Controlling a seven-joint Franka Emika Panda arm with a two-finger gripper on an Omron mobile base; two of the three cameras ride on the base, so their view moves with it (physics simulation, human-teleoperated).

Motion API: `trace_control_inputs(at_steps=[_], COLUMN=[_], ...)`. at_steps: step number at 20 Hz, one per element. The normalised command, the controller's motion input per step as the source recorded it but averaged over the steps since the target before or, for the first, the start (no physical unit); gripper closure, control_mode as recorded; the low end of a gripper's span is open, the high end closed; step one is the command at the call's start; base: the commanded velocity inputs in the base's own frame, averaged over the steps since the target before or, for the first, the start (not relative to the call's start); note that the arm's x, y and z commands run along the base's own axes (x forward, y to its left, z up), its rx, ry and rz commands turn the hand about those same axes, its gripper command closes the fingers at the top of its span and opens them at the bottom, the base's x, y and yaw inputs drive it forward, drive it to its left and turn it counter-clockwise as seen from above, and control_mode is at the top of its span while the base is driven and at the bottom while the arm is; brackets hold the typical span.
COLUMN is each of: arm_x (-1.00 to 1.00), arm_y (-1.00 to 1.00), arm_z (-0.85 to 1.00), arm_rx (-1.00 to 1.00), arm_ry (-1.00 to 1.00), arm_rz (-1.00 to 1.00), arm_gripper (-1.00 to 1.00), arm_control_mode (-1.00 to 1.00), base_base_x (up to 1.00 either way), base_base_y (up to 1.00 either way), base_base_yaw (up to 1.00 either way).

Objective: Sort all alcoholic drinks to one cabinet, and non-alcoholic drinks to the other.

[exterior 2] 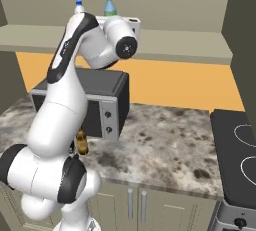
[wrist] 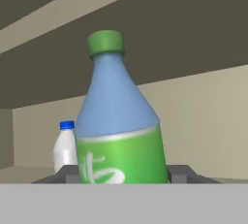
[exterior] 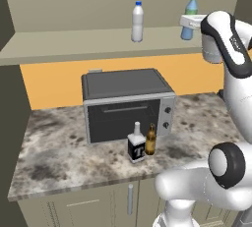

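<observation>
Blue bottle (wrist: 118, 121) with green cap and green label stands upright on the open cabinet shelf (exterior: 88, 44), between the gripper (wrist: 121, 174) fingertips.

Its body is translucent blue, narrowing to a short neck, with a white mark on the label; whether the fingers press on it or stand just apart I cannot tell. The white bottle (exterior: 137, 21) with a blue cap stands further left on the same shelf. Down on the marbled counter (exterior: 54, 142), near the front of the toaster oven (exterior: 125, 104), the square black-labelled "T" bottle (exterior: 136, 144) and the slim brown beer bottle (exterior: 150, 140) stand side by side, just beside each other.
</observation>
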Motion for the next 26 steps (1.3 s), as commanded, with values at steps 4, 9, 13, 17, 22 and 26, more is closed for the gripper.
trace_control_inputs(at_steps=[4, 9, 13, 17, 22, 26], arm_x=[0.28, 0.07, 0.0, 0.0, 0.01, 0.11], arm_y=[0.0, 0.0, 0.0, 0.0, 0.0, 0.0], arm_z=[-0.03, -0.08, -0.04, 0.0, -0.01, -0.04], arm_rx=[0.0, 0.0, -0.01, -0.03, -0.03, -0.01], arm_ry=[-0.13, -0.02, 0.0, 0.0, 0.0, 0.0], arm_rz=[0.02, 0.0, 0.0, 0.0, 0.0, 0.0], arm_gripper=[1.0, 1.0, 1.0, 1.0, 1.0, 1.0], arm_control_mode=[-1.0, -1.0, -1.0, -1.0, -1.0, -1.0], base_base_x=[0.0, 0.0, 0.0, 0.0, 0.0, 0.0], base_base_y=[0.0, 0.0, 0.0, 0.0, 0.0, 0.0], base_base_yaw=[0.0, 0.0, 0.0, 0.0, 0.0, 0.0])
